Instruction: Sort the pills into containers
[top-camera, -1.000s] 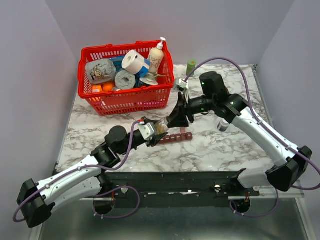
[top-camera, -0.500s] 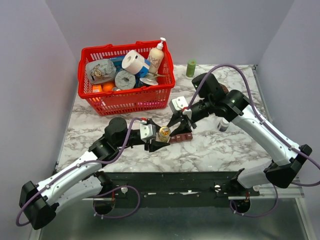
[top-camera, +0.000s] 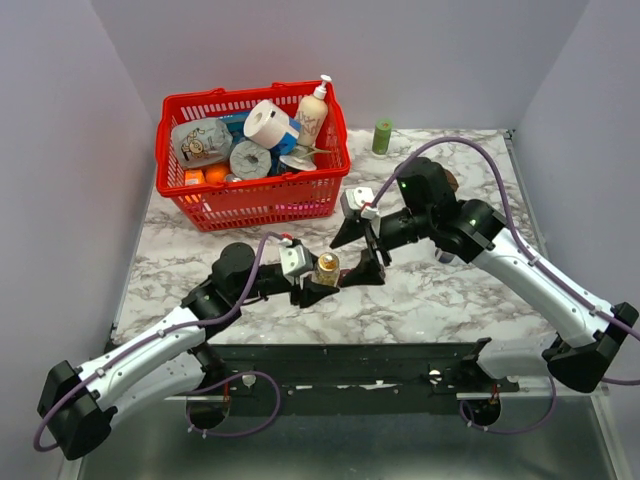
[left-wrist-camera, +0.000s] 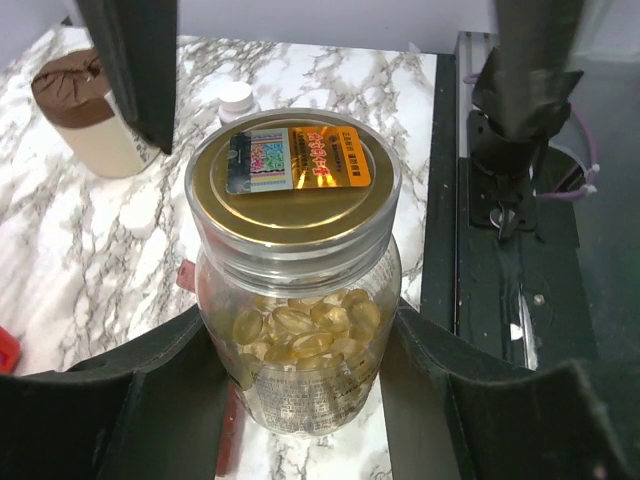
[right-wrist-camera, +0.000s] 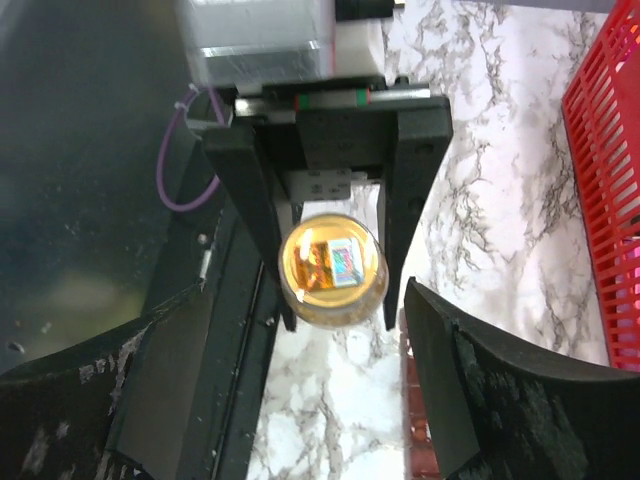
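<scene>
Marble table (top-camera: 470, 290): red basket (top-camera: 250, 205), green cap (top-camera: 382, 136) behind; right claw (top-camera: 353, 256) covers containers (right-wrist-camera: 409, 395).

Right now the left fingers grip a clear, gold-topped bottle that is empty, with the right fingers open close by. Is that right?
No, the bottle is not empty: the left wrist view shows amber pills inside it. The left fingers do grip it, and the right fingers are open close by.

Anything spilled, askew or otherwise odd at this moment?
No spill shows. One oddity: the pill bottle gripped by the left gripper has a gold cover with a sticker across its mouth, seemingly intact, so the pills look shut in. The right gripper is open, facing its top.
</scene>
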